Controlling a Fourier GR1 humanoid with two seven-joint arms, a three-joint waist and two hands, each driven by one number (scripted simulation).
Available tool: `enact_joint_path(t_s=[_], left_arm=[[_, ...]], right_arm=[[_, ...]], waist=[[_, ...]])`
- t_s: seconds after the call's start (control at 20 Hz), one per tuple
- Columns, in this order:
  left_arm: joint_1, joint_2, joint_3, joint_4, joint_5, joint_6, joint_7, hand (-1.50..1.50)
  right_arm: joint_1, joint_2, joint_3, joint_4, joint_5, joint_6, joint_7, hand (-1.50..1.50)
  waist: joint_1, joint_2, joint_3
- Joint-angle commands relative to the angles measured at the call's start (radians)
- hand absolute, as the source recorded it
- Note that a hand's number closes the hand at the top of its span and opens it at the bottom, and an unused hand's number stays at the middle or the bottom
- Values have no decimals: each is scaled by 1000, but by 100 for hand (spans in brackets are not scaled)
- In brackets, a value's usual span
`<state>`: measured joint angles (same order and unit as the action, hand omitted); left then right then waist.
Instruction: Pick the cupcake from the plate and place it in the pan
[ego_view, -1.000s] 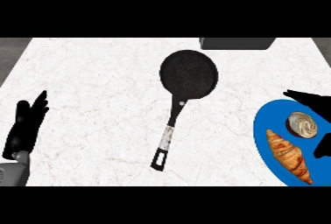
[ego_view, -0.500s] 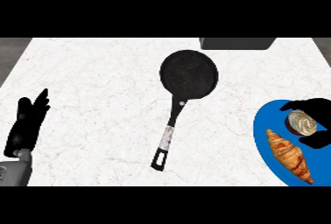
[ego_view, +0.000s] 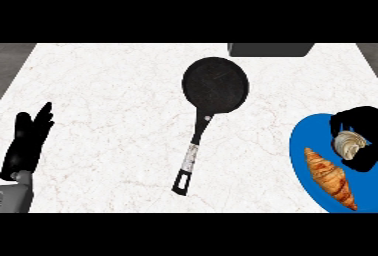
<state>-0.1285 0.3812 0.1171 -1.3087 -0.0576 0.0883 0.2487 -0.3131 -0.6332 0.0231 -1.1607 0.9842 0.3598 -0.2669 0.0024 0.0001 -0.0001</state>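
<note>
A pale frosted cupcake (ego_view: 347, 144) sits on the blue plate (ego_view: 303, 136) at the right edge, beside a croissant (ego_view: 331, 177). My right hand (ego_view: 359, 120) comes in from the right and curls round the cupcake from above and from its right side, hiding part of it. The black pan (ego_view: 215, 84) lies in the middle of the counter, with its handle (ego_view: 193, 156) pointing toward me. My left hand (ego_view: 28, 142) rests open at the left edge, fingers up, far from the pan.
A dark box-like object (ego_view: 269, 49) stands at the counter's back edge, just behind the pan. White marble counter (ego_view: 111, 100) stretches between my left hand and the pan.
My right hand has moved in over the plate and its fingers have curled round the cupcake. The left hand, pan and croissant have stayed put.
</note>
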Motion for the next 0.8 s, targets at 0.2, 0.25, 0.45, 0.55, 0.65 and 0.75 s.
enact_joint_path(t_s=[0.2, 0.25, 0.45, 0.55, 0.65, 0.75], left_arm=[[12, -10, 31, -37, -8, -33, 25, 0], [24, -13, 23, -19, -23, -28, -25, 0], [16, -12, 23, -73, -25, -31, 54, 0], [-29, -1, 39, -3, -32, -16, 25, 0], [5, -27, 29, -9, -26, -16, 6, 0], [20, -34, 21, -10, -31, -19, -14, 0]], right_arm=[[-77, 28, -84, 144, 14, -46, -51, 150], [-143, 48, -72, 271, 48, -93, -51, 150], [-74, 4, -152, 205, -16, -151, -134, 150], [-122, 74, -176, 122, -58, -237, -128, 150], [-132, 79, -219, 48, -103, -287, -155, 150], [-177, 115, -262, 42, -190, -257, -188, 150]], waist=[[5, 1, 0], [12, 3, 1], [1, -1, 1], [-7, 0, 1], [-12, -5, 1], [-4, -2, 0]])
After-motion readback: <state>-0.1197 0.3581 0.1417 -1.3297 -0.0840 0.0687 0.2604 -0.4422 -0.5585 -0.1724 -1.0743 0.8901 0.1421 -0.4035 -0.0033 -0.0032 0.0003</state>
